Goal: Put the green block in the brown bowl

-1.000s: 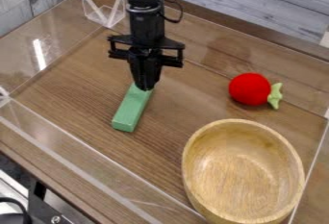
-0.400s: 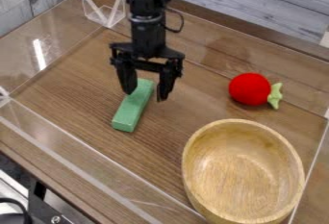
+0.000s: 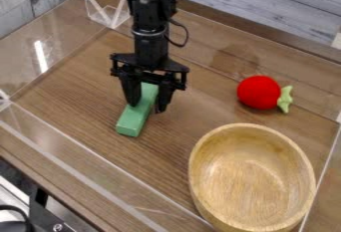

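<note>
Two spread fingers of the gripper [image 3: 148,99] straddle the green block [image 3: 136,115] mid-table, poised to pinch; brown bowl [image 3: 253,177] waits near the front edge.

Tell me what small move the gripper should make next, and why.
Probably close the fingers on the green block. The gripper points straight down with a finger on each side of the block's middle, and the block lies flat on the table, outside the brown bowl.
</note>
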Motion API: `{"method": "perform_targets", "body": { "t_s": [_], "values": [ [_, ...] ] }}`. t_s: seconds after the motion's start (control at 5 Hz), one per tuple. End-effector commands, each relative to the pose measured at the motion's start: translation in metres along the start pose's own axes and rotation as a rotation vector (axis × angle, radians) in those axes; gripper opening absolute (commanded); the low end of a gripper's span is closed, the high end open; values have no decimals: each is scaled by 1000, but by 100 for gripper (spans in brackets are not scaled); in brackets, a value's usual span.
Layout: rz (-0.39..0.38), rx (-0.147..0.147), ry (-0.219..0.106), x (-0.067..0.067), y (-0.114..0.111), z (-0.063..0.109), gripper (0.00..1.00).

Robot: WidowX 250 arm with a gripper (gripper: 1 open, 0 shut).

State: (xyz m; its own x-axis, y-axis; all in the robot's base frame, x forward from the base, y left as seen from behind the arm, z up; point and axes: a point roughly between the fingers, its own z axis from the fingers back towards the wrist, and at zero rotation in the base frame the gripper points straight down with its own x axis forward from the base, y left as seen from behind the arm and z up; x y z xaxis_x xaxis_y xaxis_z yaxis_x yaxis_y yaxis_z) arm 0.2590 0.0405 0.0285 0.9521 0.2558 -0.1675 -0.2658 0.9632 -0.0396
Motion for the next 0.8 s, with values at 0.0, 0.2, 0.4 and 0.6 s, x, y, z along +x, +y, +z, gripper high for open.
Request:
{"method": "perform_targets", "body": {
  "t_s": [0.0,0.2,0.4,0.6],
  "values": [
    [-34,-7,-13,-3,2,5,0],
    [-81,-30,-19,-4,4,23,0],
    [-131,-45,-30,-3,-6,41,0],
    [-170,-73,-44,0,-19,65,0]
  ]
}}
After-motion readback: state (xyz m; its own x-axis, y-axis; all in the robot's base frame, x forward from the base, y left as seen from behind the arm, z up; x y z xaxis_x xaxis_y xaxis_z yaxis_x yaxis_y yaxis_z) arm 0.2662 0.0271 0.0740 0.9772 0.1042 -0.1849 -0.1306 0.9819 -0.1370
